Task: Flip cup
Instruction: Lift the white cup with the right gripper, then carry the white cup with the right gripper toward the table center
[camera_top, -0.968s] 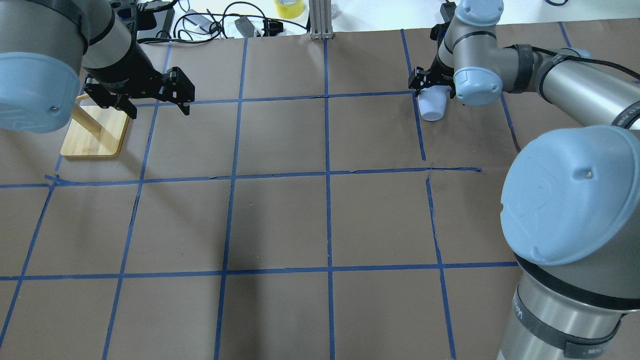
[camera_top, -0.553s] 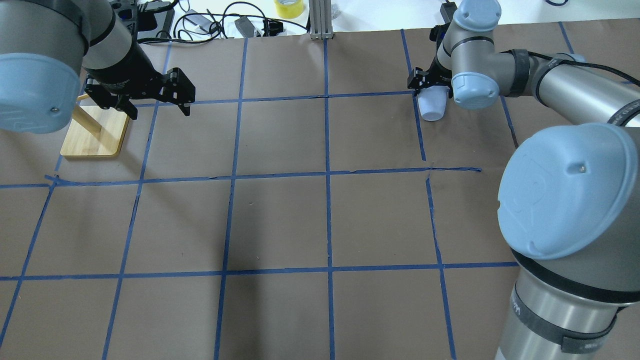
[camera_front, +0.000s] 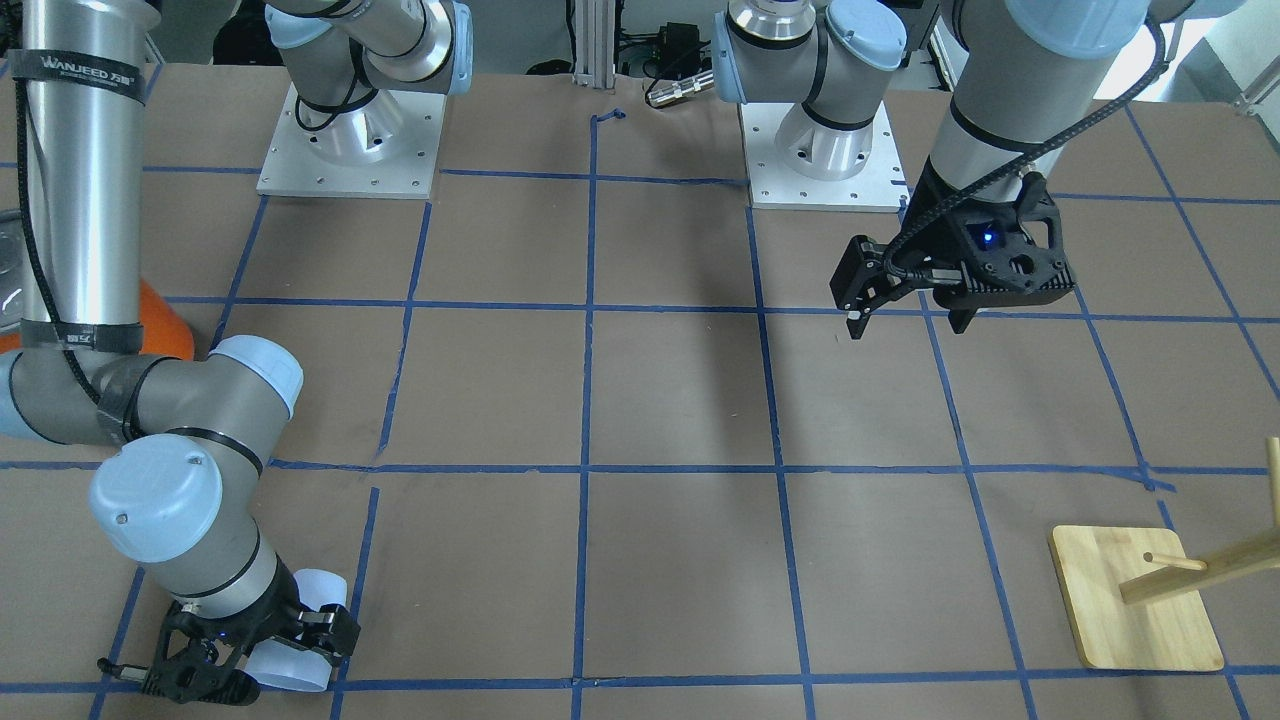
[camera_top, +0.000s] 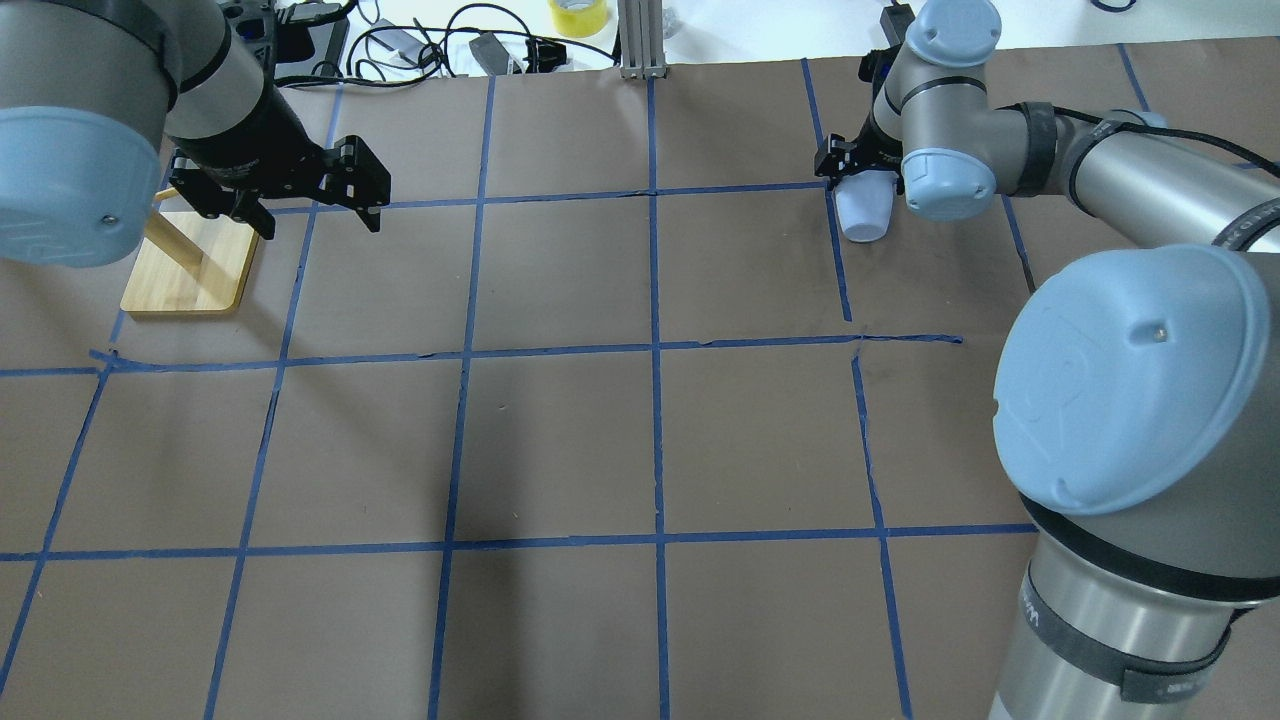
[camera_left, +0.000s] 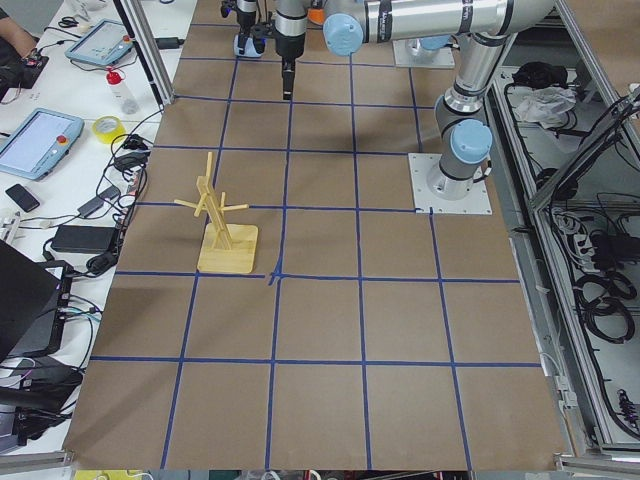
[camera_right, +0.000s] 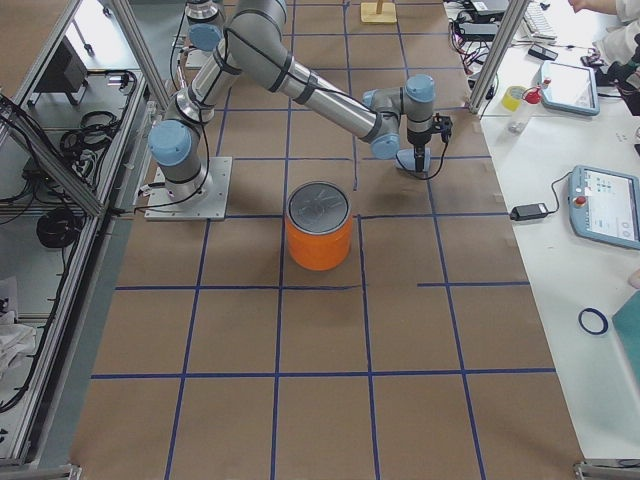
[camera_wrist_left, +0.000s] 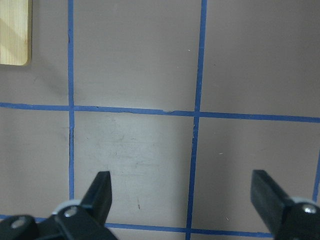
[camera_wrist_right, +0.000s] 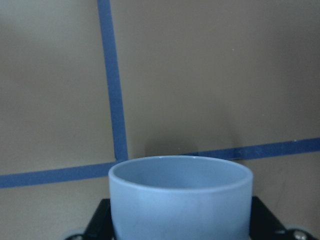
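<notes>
The pale blue-white cup (camera_top: 866, 212) is at the far right of the table, tilted, between the fingers of my right gripper (camera_top: 858, 168). The right gripper is starting to close on it. The right wrist view shows the cup's open mouth (camera_wrist_right: 180, 192) pointing away from the wrist, with brown paper and blue tape close behind it. The front view shows the cup (camera_front: 292, 668) in the right gripper (camera_front: 262, 645) low over the table. My left gripper (camera_top: 318, 215) is open and empty, hanging above the table; its fingers (camera_wrist_left: 100, 192) stand wide apart.
A wooden peg stand (camera_top: 190, 265) stands beside my left gripper; it also shows in the front view (camera_front: 1135, 600). A large orange can with a silver top (camera_right: 319, 226) stands on the robot's right half. Cables and a tape roll (camera_top: 577, 15) lie beyond the far edge.
My right arm has shifted slightly with the cup still in its gripper, and the cup has not moved. The left arm has not moved.
</notes>
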